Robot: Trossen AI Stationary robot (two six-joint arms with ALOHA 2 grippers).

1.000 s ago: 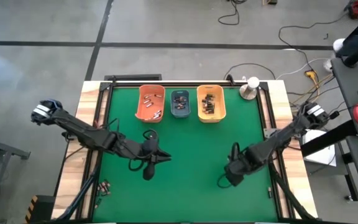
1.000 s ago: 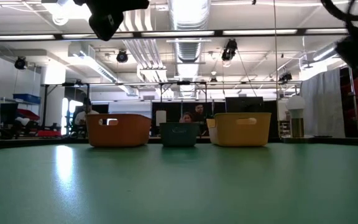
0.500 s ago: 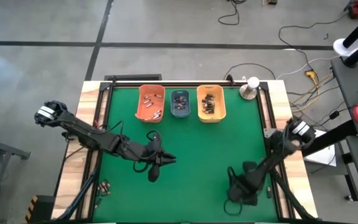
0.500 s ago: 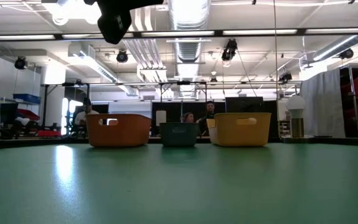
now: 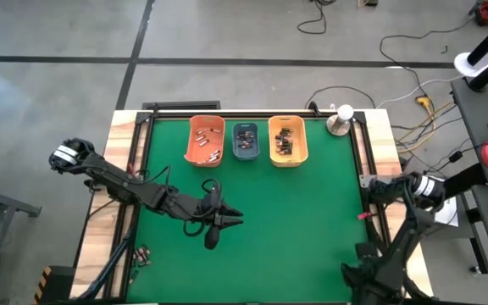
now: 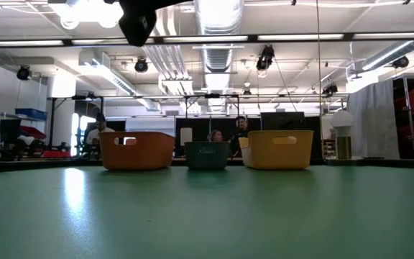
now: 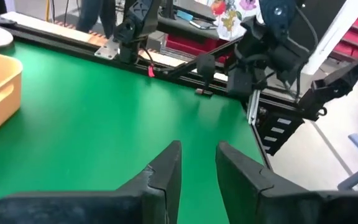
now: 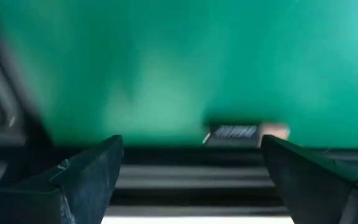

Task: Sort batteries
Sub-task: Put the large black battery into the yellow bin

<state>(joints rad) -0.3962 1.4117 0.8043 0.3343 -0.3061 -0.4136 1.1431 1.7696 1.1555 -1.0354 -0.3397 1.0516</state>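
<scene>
The batteries lie in three bins in a row at the far side of the green mat: an orange bin point(image 5: 204, 141), a blue-grey bin point(image 5: 246, 141) and a yellow-orange bin point(image 5: 287, 141). My left gripper point(image 5: 217, 224) hovers over the mat's middle left, well nearer than the bins. Its fingers point(image 7: 197, 168) stand a little apart with nothing between them. My right gripper point(image 5: 356, 283) is at the table's near right corner, wide open point(image 8: 194, 162) and empty. It looks down on the mat's edge.
A small grey oblong thing with a pale end point(image 8: 244, 132) lies by the mat's edge under my right gripper; whether it is a battery I cannot tell. A few small dark bits point(image 5: 142, 254) sit on the mat by its near left edge. A round lamp base point(image 5: 339, 125) stands at the far right.
My right arm has drawn back from the mat's near right part toward the table's near right corner, folding in on itself. My left gripper has drifted a little toward the right and near edges, staying above the mat.
</scene>
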